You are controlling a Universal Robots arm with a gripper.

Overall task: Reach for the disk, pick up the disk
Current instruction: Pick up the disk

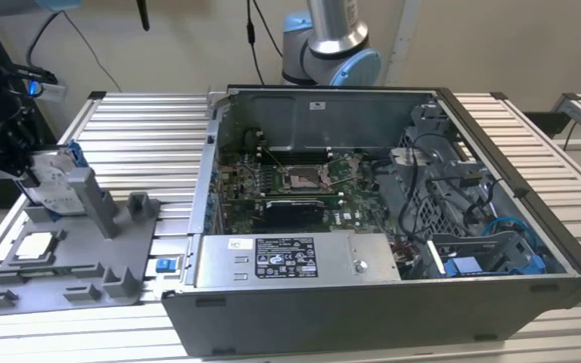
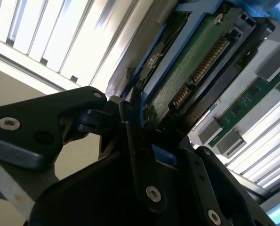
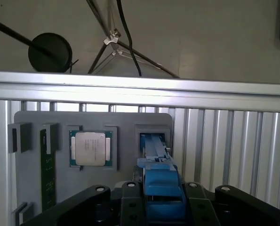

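Note:
The disk [image 1: 54, 175] is a silver-grey drive in a bright blue bracket. It stands on edge at the back of the grey holder plate [image 1: 79, 283], at the exterior view's left. My gripper [image 1: 8, 155] is right at it. In the first wrist view the blue bracket [image 3: 161, 186] sits between my dark fingers [image 3: 130, 197], reaching down toward an open slot in the plate. The second wrist view shows the disk's green circuit-board side [image 2: 196, 61] with a finger [image 2: 130, 117] pressed against its blue edge. The gripper [image 2: 140, 129] is shut on the disk.
A small square silver chip [image 3: 90, 148] and a dark memory stick [image 3: 48, 165] lie in pockets of the plate. An open computer case [image 1: 532, 197] with a labelled metal box [image 1: 290, 261] stands to the exterior view's right. A second arm [image 1: 331, 45] stands behind it.

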